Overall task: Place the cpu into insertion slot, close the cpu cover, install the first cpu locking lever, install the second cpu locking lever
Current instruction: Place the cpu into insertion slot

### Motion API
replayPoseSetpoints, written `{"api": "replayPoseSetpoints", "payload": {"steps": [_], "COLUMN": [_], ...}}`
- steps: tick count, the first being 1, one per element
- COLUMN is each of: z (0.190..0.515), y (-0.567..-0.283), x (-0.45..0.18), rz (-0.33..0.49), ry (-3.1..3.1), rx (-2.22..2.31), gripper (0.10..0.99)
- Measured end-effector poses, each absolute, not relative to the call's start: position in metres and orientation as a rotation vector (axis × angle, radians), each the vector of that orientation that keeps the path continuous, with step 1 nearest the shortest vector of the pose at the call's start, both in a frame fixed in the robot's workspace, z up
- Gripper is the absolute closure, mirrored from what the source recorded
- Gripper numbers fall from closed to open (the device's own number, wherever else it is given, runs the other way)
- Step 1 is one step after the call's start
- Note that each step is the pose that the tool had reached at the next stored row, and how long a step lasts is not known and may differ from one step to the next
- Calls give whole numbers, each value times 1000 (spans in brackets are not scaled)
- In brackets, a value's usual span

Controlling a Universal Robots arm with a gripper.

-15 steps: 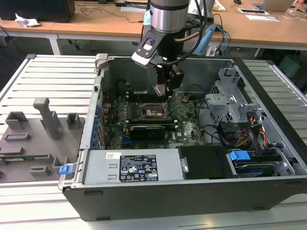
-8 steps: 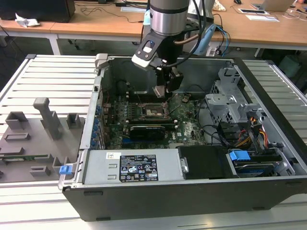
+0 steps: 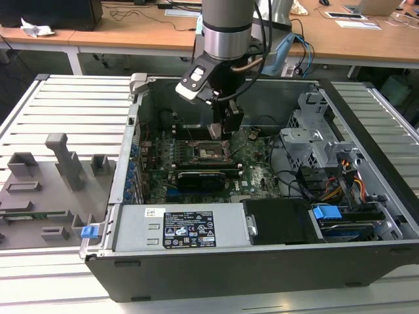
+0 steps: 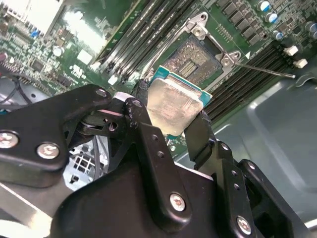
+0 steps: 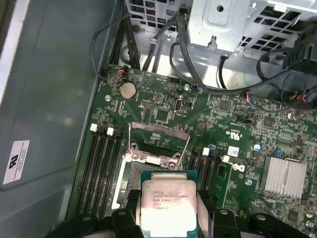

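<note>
Black fingers of the end effector clamp the cpu by two opposite edges, its pale metal face showing in both wrist views. It hangs just above the open insertion slot, not seated. Beyond, the cpu cover stands raised on the green circuit board inside the computer case.

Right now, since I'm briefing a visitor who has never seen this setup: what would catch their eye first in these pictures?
In the second wrist view, the cpu stands out, its pale metal face pinched at opposite edges by the black end effector. Just beyond it, the insertion slot lies open and empty on the green motherboard. In the exterior view, the arm reaches down into an open computer case.
</note>
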State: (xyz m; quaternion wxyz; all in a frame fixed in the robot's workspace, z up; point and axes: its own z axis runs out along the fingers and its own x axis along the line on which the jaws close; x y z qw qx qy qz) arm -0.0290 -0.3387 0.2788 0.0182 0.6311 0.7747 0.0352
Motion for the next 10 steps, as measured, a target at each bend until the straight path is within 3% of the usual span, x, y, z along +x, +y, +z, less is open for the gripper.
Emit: {"api": "replayPoseSetpoints", "payload": {"steps": [10], "z": [272], "y": [-338], "x": [-36], "rz": [107], "ry": [2332], "rx": [2044], "gripper": [549]}}
